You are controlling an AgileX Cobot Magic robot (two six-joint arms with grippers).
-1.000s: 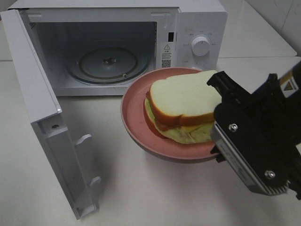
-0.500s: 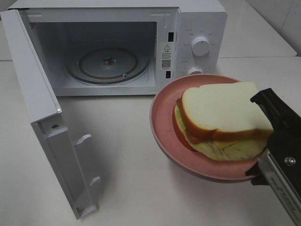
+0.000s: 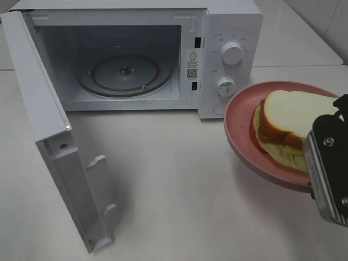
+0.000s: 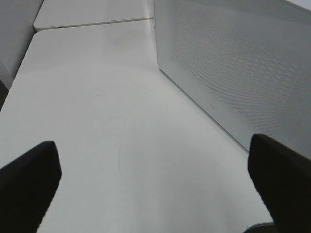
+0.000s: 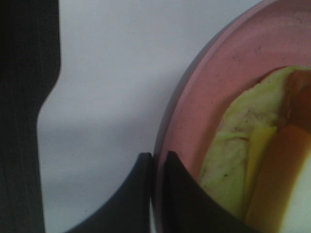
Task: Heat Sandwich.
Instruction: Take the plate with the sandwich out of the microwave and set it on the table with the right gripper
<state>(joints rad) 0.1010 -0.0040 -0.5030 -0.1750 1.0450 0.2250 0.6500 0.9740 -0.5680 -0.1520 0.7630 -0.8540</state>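
R jaws pinch pink plate (image 3: 239, 114) rim; sandwich (image 3: 288, 117): thick white bread, yellow-green filling.

microwave (image 3: 231, 32) | sticker (image 3: 192, 63): warning triangle, QR code | text unreadable

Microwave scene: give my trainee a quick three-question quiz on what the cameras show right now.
1. True or false: the microwave door is open.
2. What is the right gripper pinching?
A. the sandwich
B. the plate rim
C. the door handle
3. Fill in: the left gripper is ____ and holds nothing.

Key: 1 true; 2 B; 3 open.
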